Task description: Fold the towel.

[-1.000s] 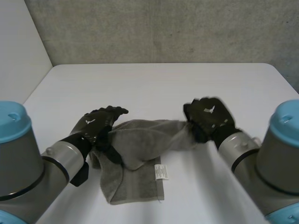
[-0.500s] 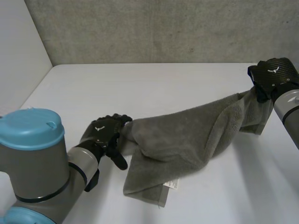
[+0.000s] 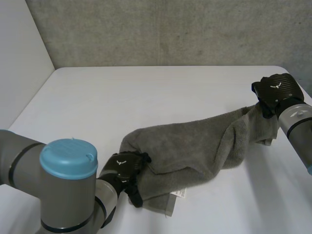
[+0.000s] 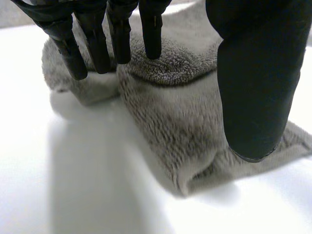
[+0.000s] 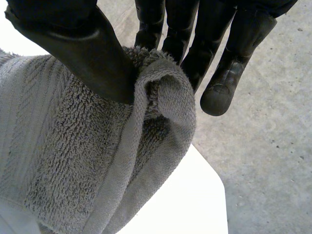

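The grey towel lies stretched and bunched across the table, from front left up to the far right. My left hand sits at its left end, near the white label. In the left wrist view its fingers reach straight onto a fold of the towel, and the thumb stands apart over the cloth. That hand is open. My right hand holds the towel's right end a little above the table. There the thumb and fingers pinch a rolled edge of the towel.
The white table runs bare to the back and left. My right hand is close to the table's right edge, with grey floor beyond the corner. A grey wall rises behind the table.
My right hand has pulled the towel's end far to the right, stretching the cloth out. My left hand has drawn back toward the front along the towel's left end.
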You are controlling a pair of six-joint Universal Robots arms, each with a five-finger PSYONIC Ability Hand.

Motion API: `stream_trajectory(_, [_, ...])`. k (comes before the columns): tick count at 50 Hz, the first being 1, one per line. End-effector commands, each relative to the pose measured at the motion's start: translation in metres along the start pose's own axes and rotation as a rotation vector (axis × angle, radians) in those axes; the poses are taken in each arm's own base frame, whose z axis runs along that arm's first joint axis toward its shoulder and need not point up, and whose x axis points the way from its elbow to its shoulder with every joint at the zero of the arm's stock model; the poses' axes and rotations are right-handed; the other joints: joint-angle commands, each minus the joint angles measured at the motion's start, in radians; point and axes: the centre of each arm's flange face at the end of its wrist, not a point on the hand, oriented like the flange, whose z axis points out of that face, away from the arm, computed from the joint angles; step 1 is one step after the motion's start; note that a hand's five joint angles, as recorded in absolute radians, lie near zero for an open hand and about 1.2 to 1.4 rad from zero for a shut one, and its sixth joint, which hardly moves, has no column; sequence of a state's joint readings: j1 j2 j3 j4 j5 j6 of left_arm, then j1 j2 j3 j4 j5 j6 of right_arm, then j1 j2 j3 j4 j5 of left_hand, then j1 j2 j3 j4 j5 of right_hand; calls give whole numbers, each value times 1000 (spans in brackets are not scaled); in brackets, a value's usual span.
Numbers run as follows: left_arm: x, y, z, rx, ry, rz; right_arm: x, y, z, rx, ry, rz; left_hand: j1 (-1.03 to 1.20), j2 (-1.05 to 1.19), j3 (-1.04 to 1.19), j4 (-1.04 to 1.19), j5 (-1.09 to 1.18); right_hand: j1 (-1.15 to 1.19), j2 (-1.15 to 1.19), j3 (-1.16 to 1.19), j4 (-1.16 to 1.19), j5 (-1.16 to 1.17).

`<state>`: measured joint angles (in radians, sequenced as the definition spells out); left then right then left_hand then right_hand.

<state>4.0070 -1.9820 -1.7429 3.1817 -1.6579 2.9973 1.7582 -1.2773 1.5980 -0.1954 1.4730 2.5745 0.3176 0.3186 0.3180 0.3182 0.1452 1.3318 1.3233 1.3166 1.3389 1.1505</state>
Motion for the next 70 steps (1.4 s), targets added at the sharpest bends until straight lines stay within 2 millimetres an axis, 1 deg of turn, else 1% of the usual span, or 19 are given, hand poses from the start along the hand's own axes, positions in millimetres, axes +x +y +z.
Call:
stream_trajectory(1, [-1, 15, 10, -46, -2, 7, -2, 1, -1, -1, -5, 1, 51, 50, 51, 51, 49, 64, 73, 80, 57, 71])
stream_trajectory(7, [-1, 19, 16, -53, -4, 29, -3, 2, -1, -6, -9, 2, 219, 218, 218, 218, 217, 64, 73, 80, 57, 71])
stream_trajectory(9, [0, 19, 20, -38, 0, 58, -4, 3, 0, -9, -13, 2, 549, 548, 548, 548, 547, 64, 73, 80, 57, 71])
stream_trajectory(10, [0, 19, 20, -38, 0, 58, -4, 3, 0, -9, -13, 2, 551, 550, 550, 550, 548, 64, 73, 80, 57, 71])
stream_trajectory(12, [0, 11, 23, 9, -2, 85, -4, 2, -1, -5, -13, 2, 971, 970, 971, 971, 969, 64, 73, 80, 57, 71])
stream_trajectory(14, [1, 5, 23, 37, -3, 100, -3, 2, -1, -4, -12, 2, 1078, 1077, 1077, 1077, 1076, 64, 73, 80, 57, 71])
stream_trajectory(26, [2, -70, -11, 280, -6, 109, 3, -3, -1, -1, -3, -3, 1079, 1078, 1078, 1078, 1077, 64, 73, 80, 57, 71])
stream_trajectory(32, [-3, -83, -30, 294, -26, 149, 11, -20, -8, 31, -16, -66, 1079, 1078, 1078, 1078, 1077, 64, 73, 80, 57, 71])
stream_trajectory(34, [-10, -91, -40, 290, -56, 188, 17, -35, -20, 35, -45, -134, 1079, 1078, 1078, 1078, 1077, 64, 73, 80, 57, 71])
stream_trajectory(37, [-16, -101, -52, 312, -86, 234, 21, -41, -30, -3, -89, -188, 1079, 1078, 1078, 1078, 1077, 64, 73, 80, 57, 71])
stream_trajectory(45, [-41, -125, -73, 344, -195, 342, 25, -49, -52, -114, -198, -215, 1079, 1078, 1078, 1078, 1077, 64, 73, 80, 57, 71])
stream_trajectory(50, [-53, -121, -74, 261, -239, 424, 20, -49, -66, -157, -267, -237, 1079, 1078, 1078, 1078, 1077, 64, 73, 80, 57, 71])
stream_trajectory(57, [-63, -105, -59, 145, -242, 493, 8, -39, -71, -193, -351, -290, 1079, 1078, 1078, 1078, 1077, 64, 73, 80, 57, 71])
stream_trajectory(59, [-68, -94, -38, 74, -222, 504, -1, -27, -60, -222, -390, -295, 1079, 1078, 1078, 1078, 1077, 64, 73, 80, 57, 71])
stream_trajectory(62, [-72, -91, -28, 50, -219, 505, -4, -21, -52, -233, -400, -294, 1079, 1078, 1078, 1078, 1077, 64, 73, 80, 57, 71])
stream_trajectory(65, [-78, -98, -9, 54, -216, 500, -14, -27, -33, -192, -401, -287, 1079, 1078, 1078, 1078, 1077, 64, 73, 80, 57, 71])
stream_trajectory(67, [-80, -119, 10, 118, -226, 506, -23, -46, -8, -92, -352, -255, 1079, 1078, 1078, 1078, 1077, 64, 73, 80, 57, 71])
stream_trajectory(68, [-80, -119, 10, 119, -226, 506, -23, -46, -8, -91, -352, -255, 1079, 1078, 1078, 1078, 1077, 64, 73, 80, 57, 71])
stream_trajectory(70, [-82, -160, 19, 260, -263, 512, -10, -74, 17, 25, -227, -175, 1079, 1078, 1078, 1078, 1077, 64, 73, 80, 57, 71])
